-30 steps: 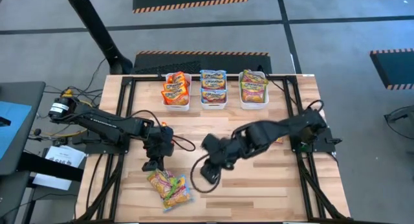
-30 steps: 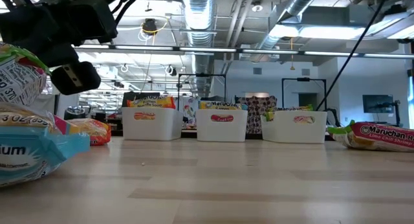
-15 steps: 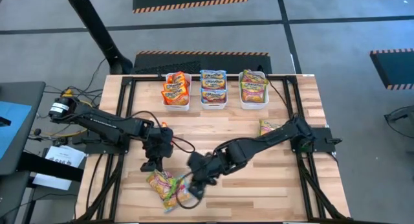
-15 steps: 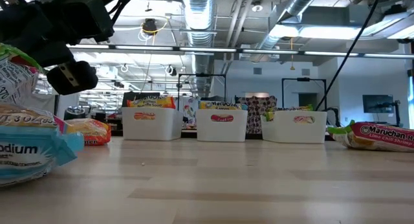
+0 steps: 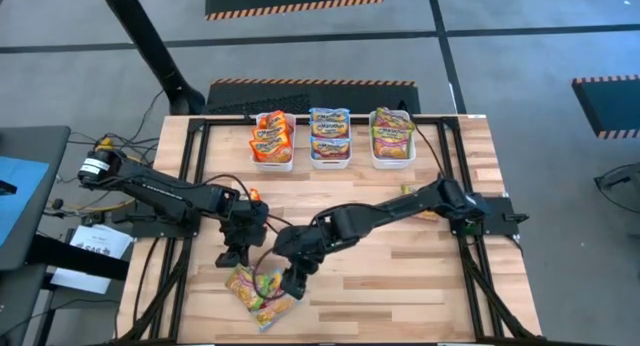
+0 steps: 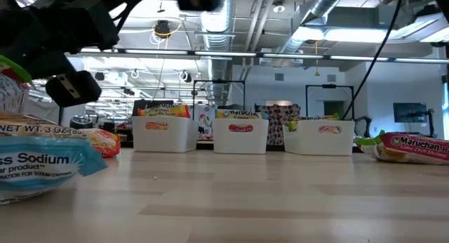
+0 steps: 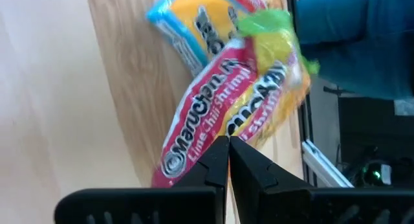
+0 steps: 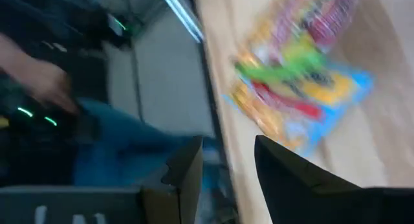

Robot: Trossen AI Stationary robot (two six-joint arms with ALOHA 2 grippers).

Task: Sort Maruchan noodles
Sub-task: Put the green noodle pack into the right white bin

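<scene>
Right gripper [image 5: 296,284] spread over loose Maruchan noodles [image 5: 258,291]; left gripper [image 5: 233,254] pressed together, empty. Packets light, slick, crinkly (likely brittle inside): pinch one edge

Noodle packets [image 6: 42,162] before three bins [image 6: 240,135]

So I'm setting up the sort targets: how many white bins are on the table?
3, in a row at the table's far edge: left bin, middle bin, right bin. None seem hidden.
</scene>
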